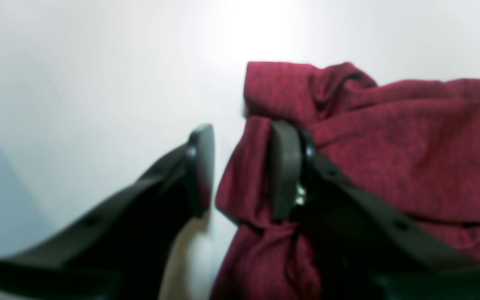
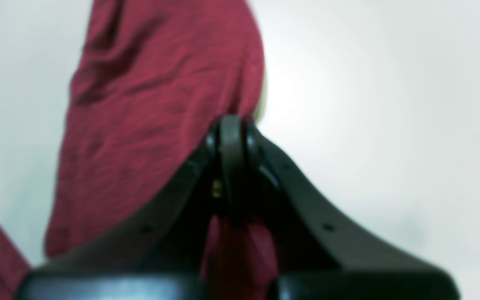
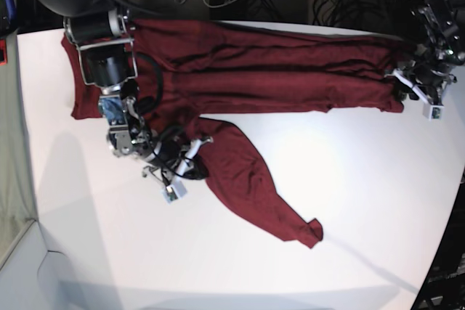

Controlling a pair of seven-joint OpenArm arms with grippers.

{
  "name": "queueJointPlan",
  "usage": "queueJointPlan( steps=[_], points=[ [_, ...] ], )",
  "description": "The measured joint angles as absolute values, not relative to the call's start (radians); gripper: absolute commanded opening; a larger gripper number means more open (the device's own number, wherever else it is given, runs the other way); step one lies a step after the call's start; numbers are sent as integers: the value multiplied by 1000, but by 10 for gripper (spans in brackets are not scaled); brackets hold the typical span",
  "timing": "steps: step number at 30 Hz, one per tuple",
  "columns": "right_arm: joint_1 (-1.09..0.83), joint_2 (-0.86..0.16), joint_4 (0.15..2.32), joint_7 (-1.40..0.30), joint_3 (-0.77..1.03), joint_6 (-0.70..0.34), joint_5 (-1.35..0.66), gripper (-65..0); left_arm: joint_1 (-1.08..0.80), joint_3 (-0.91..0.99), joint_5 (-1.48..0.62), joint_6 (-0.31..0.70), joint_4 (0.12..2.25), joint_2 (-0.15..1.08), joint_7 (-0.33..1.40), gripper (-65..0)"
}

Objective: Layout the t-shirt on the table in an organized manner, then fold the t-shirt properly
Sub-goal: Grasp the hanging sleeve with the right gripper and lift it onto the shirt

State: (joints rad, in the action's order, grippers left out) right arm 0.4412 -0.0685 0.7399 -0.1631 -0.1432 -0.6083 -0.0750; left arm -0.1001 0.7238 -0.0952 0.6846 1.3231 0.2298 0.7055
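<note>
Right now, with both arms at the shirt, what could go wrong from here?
1. The right gripper is shut on the t-shirt near the sleeve; pulling might drag the stretched body out of line.
2. The left gripper has open jaws with cloth bunched against one finger; closing could pinch several layers or miss the edge.
3. The sleeve lies mostly flat but lightly wrinkled across the table, so folding now might trap wrinkles.
</note>
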Motion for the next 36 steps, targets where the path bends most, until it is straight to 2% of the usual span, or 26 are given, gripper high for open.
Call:
queueJointPlan(
  steps=[19,29,36],
  points=[
    [155,-69,1495,-457,-143,-613,-49,-650,-102,723,-99,685,1323,229,704,-429],
    [-65,-66,1823,-488,-149,-621,-51,-650,-102,718,-99,685,1323,230,703,-429],
    [-192,-66,1943,-468,-189,-619,-57,-650,-102,718,-100,685,1323,229,702,-429]
  ],
)
